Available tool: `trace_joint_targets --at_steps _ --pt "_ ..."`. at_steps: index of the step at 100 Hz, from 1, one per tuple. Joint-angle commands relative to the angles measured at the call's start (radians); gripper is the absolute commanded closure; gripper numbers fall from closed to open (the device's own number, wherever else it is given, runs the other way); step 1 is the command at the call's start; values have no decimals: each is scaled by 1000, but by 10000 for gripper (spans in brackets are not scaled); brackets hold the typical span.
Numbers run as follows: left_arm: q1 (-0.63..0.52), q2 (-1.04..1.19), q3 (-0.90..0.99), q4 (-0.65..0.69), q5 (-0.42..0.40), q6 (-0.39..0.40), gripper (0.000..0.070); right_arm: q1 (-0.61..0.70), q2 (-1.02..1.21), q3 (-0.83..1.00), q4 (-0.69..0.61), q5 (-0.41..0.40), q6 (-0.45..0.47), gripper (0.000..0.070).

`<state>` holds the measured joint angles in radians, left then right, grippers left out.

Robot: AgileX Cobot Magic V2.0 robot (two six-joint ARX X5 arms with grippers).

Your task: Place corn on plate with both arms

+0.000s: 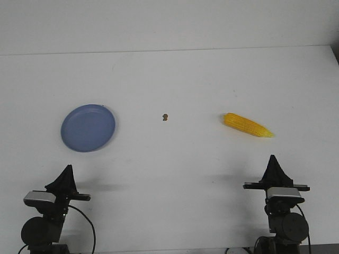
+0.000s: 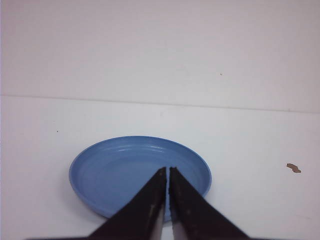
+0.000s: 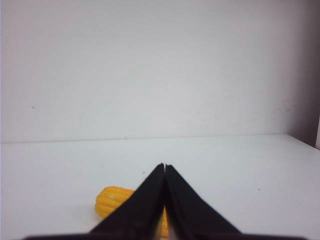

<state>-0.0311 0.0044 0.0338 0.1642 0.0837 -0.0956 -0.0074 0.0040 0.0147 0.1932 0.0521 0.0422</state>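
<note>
The yellow corn [image 1: 247, 125] lies on the white table at the right, its thin tip toward the right. The blue plate [image 1: 88, 127] sits at the left and holds nothing. My left gripper [image 1: 67, 168] is shut and empty, on the near side of the plate; in the left wrist view its tips [image 2: 167, 169] point at the plate [image 2: 115, 165]. My right gripper [image 1: 272, 158] is shut and empty, on the near side of the corn. In the right wrist view its tips [image 3: 164, 165] hide part of the corn [image 3: 111, 200].
A tiny brown speck [image 1: 165, 116] lies on the table between the plate and the corn; it also shows in the left wrist view [image 2: 293, 168]. The table's far edge [image 1: 169, 51] meets a white wall. The table's right edge [image 1: 335, 53] is well to the right of the corn.
</note>
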Motion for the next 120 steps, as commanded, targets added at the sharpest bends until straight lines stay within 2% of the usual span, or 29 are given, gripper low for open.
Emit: trace_joint_targets --at_steps 1,75,84,97,107,120 --pt "-2 -1 -19 10 2 4 688 0 -3 -2 13 0 10 699" --pt "-2 -1 6 14 1 2 688 0 -3 -2 38 1 6 699" --pt "-2 -1 38 -22 1 1 688 0 -3 -2 65 0 14 699" --pt "-2 12 122 -150 1 0 688 2 -3 10 94 -2 26 699" --pt "-2 50 214 -251 -2 -9 688 2 -2 61 31 -3 32 699" --pt "-2 135 360 -330 -27 -77 688 2 2 186 -181 -3 37 699"
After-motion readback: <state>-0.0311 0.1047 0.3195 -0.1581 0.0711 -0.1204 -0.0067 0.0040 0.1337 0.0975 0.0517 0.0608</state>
